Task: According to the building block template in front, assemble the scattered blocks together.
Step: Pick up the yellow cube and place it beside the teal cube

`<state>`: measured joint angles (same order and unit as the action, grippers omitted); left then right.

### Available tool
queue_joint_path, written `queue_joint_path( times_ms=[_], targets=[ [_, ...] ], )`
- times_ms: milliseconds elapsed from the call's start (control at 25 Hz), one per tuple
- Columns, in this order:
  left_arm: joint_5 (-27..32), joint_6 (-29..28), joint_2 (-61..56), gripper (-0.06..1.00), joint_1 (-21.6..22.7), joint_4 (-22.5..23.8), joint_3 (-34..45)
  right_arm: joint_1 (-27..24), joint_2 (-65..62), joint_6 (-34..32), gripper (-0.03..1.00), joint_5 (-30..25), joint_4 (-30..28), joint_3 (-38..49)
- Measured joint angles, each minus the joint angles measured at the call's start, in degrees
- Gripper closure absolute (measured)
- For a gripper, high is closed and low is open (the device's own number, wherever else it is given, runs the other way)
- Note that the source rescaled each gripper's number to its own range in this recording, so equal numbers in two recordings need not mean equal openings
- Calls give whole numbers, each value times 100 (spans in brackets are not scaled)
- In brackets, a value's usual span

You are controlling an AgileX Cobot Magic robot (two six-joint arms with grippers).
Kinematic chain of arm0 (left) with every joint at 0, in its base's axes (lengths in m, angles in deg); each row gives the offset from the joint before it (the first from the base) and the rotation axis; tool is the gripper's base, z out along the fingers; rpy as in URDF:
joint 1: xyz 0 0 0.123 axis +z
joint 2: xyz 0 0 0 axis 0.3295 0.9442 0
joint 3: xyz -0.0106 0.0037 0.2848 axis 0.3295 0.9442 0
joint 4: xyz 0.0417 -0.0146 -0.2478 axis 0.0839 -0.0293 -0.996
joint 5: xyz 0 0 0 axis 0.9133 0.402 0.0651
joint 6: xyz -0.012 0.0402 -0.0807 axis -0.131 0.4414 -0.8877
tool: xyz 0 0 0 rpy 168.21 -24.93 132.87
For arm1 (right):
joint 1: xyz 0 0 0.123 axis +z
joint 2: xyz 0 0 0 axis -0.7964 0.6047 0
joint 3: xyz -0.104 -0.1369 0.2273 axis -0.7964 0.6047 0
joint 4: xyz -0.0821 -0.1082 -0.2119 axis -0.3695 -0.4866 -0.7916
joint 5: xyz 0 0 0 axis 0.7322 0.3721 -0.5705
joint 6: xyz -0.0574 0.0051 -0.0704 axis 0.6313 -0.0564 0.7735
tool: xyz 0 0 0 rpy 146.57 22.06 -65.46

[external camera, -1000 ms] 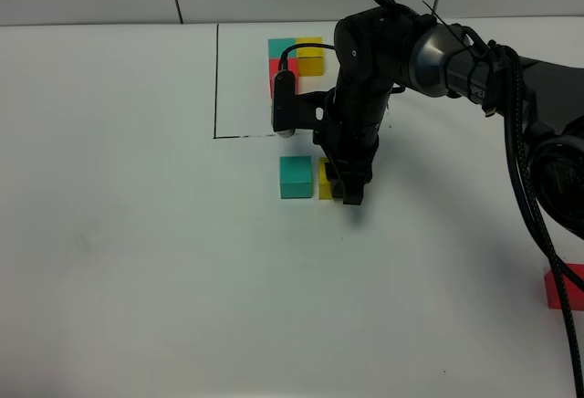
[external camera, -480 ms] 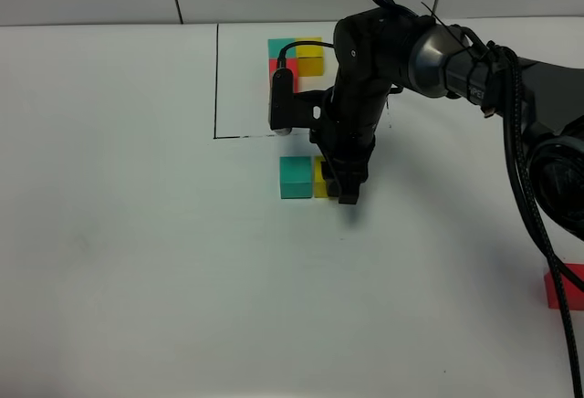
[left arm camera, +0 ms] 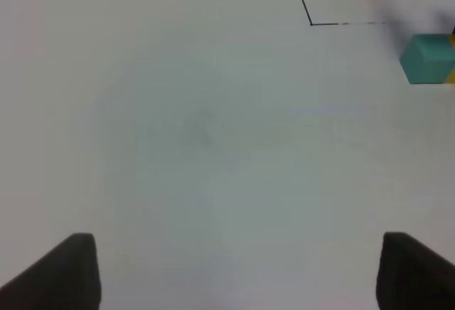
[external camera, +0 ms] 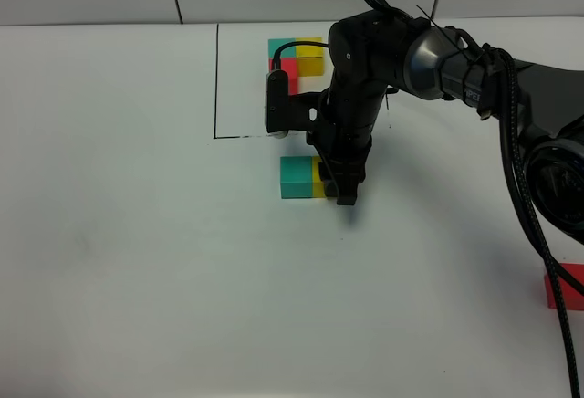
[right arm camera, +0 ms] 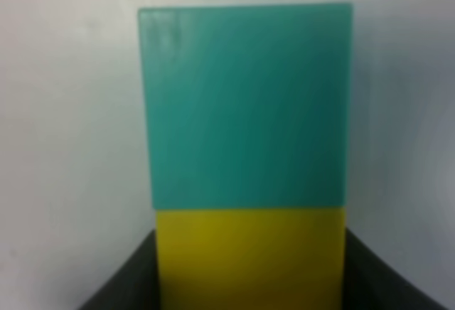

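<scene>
The building block template, a small teal, yellow and red group, sits at the far side inside a thin black line. In front of it the teal cube rests on the table. The yellow cube touches its right face. My right gripper points down and is shut on the yellow cube. The right wrist view shows the yellow cube between dark fingers, flush against the teal cube. The red cube lies at the right edge. My left gripper is open over bare table.
The right arm and its cables stretch from the right edge across the far right of the white table. In the left wrist view the teal cube and the black line's corner lie far off.
My right gripper has slid the yellow cube to the left, closing the gap until it touches the teal cube. The left gripper has not moved.
</scene>
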<state>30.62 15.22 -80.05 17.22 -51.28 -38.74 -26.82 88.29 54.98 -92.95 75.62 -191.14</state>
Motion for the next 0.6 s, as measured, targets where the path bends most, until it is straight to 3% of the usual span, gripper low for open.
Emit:
queue_joint_path(
  times_ms=[600],
  targets=[
    [0,0,0,19,0,0,0,0,1,159,96,0,6,0]
  ],
)
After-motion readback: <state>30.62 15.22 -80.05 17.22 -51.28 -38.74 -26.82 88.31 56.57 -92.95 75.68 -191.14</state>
